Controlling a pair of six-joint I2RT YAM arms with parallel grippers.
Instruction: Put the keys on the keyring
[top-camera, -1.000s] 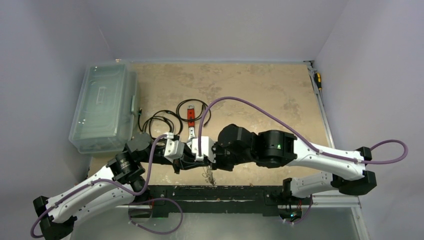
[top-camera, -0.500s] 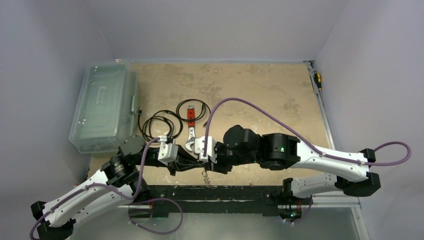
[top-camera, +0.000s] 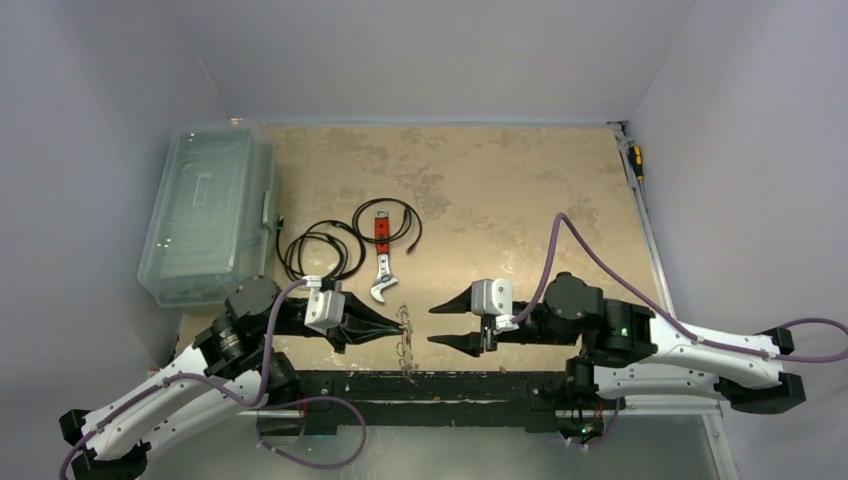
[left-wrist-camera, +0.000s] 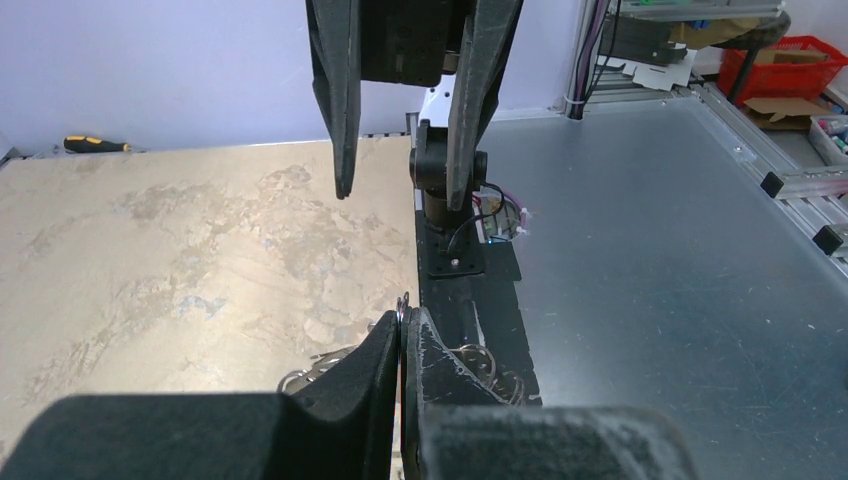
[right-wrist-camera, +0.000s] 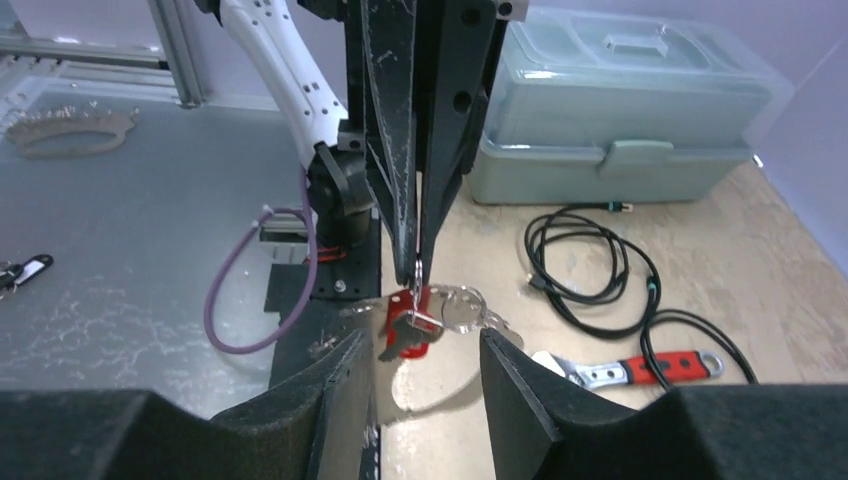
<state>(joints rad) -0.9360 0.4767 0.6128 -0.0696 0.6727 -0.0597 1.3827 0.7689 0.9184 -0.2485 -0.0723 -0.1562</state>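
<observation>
Your left gripper is pressed together on the keyring just on the near side of the wrench. It holds the wire up so the keys dangle at the table edge, probably to offer the loop across. Your right gripper is spread and holds nothing, facing it from the wrench's near right. The cables lie left of the wrench and across its handle, out of the way, and only the hanging keys crowd the pinch.

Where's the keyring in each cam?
Top external: low centre, keyring hangs from the left gripper.
Left wrist: bottom centre, its wire pokes out of the shut left gripper.
Right wrist: centre, keyring dangles under the left gripper.
Shared landmark: the left gripper, in all three.
</observation>
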